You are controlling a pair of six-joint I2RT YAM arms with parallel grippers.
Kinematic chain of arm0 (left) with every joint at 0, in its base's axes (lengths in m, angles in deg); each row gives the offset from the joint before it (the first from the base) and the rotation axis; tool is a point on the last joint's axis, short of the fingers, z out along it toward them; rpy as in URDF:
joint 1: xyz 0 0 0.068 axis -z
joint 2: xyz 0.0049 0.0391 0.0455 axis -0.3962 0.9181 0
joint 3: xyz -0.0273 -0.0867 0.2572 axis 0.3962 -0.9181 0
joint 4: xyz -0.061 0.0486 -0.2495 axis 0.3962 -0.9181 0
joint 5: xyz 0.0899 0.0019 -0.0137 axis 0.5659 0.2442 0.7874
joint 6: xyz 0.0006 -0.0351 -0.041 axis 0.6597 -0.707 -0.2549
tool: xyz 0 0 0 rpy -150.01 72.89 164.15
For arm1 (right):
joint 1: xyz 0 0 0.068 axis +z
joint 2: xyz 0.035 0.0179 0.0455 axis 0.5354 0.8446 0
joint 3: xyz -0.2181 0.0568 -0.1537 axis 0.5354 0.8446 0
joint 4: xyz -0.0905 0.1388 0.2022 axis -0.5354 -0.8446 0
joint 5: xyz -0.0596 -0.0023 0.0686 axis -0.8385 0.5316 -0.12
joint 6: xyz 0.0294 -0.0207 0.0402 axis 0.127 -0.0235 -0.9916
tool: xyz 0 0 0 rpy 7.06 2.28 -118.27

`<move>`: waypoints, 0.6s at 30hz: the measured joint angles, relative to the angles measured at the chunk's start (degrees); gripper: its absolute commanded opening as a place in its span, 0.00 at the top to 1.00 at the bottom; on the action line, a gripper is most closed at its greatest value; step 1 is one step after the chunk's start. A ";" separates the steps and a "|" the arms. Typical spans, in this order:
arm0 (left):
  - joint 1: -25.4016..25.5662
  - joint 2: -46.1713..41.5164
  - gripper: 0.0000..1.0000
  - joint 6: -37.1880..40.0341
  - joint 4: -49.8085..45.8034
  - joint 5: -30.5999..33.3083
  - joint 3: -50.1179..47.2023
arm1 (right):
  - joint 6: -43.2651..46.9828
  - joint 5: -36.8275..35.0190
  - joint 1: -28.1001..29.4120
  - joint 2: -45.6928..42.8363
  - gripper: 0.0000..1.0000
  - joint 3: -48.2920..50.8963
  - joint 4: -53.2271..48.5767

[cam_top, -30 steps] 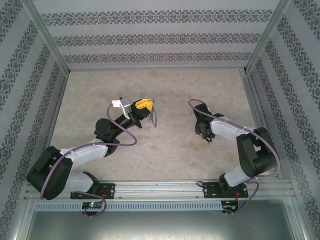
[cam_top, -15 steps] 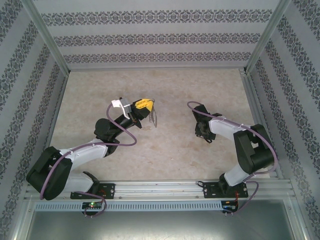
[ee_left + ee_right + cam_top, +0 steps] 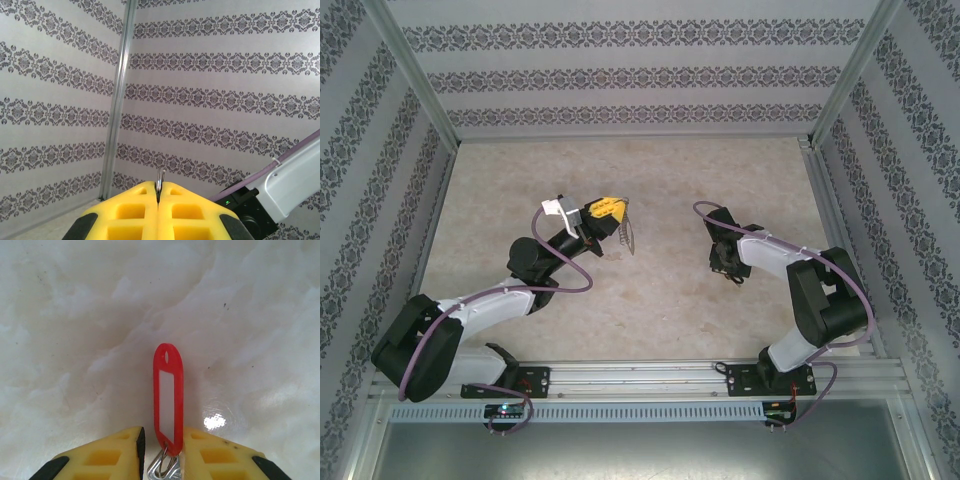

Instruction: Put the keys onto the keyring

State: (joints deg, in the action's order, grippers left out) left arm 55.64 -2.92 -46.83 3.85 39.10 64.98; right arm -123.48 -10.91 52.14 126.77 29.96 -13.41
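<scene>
Presently the keys (image 3: 168, 400) lie flat on the table (image 3: 75, 315), low and centre in the right wrist view, red tag pointing up-frame. The right gripper (image 3: 164, 440) straddles the tag's lower end, jaws apart; whether they pinch it cannot be told. Judged step: pickup. Next, secure the grip, lift, and carry left to the keyring (image 3: 628, 237), which hangs from the clenched left gripper (image 3: 605, 211). The table is pale and mottled; patterned walls (image 3: 640, 70) enclose it.
</scene>
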 measured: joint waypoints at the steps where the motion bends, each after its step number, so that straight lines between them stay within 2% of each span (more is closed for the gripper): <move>1: 0.00 0.00 1.00 -0.09 0.00 0.00 0.00 | 0.00 0.00 0.00 0.00 0.75 0.00 0.00; 18: 0.00 0.00 1.00 -1.44 0.00 -0.02 0.00 | 0.07 -0.24 -0.04 -2.14 0.82 1.07 -0.09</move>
State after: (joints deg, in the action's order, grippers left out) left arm 55.64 -2.92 -48.27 3.85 39.07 64.98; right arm -123.41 -11.15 52.10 124.63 31.03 -13.49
